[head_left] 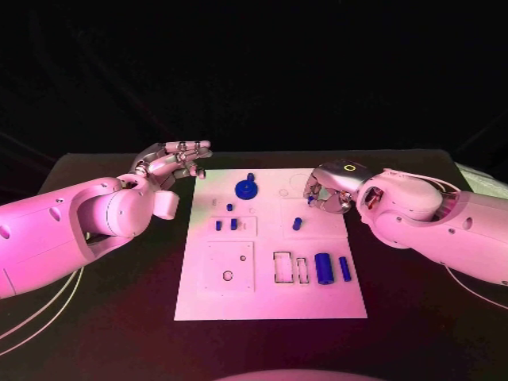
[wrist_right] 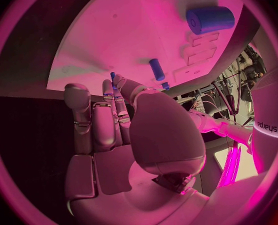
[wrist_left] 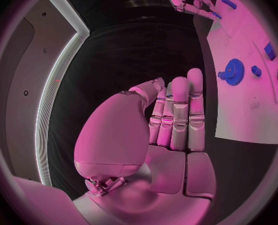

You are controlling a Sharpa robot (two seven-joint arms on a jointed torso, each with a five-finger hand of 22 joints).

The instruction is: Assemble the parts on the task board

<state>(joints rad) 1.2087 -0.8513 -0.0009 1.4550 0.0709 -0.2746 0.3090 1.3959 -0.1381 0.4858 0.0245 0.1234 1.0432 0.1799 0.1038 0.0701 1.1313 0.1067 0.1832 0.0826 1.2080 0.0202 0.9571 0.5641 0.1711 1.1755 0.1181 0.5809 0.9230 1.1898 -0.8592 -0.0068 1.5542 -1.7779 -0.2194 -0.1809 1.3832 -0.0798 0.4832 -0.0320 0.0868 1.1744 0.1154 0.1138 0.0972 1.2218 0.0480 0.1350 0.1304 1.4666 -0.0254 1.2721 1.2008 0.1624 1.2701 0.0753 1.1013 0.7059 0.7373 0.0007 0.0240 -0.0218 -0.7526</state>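
The task board (head_left: 266, 294) lies in the middle of the black counter (head_left: 105, 317), and the assembly looks to be at an early or middle stage. A blue gear (head_left: 246, 189) already sits at the far part of the board, seemingly on its post. Two small blue pegs (head_left: 225, 225) stand in the left middle area, and one short blue pin (head_left: 297, 224) stands close to the middle. At the near right corner a thick blue cylinder (head_left: 323, 267) and a thinner blue rod (head_left: 344, 268) lie flat beside empty rectangular slots (head_left: 290, 267) (so these two are probably not yet placed).

The left hand (head_left: 174, 163) hovers beside the far left corner of the board; its fingers are straight and together, and it holds nothing. The right hand (head_left: 326, 190) is over the far right part of the board. Its fingertips (wrist_right: 117, 82) seem to pinch a small blue piece (wrist_right: 113, 76), but this is too small for me to be certain.
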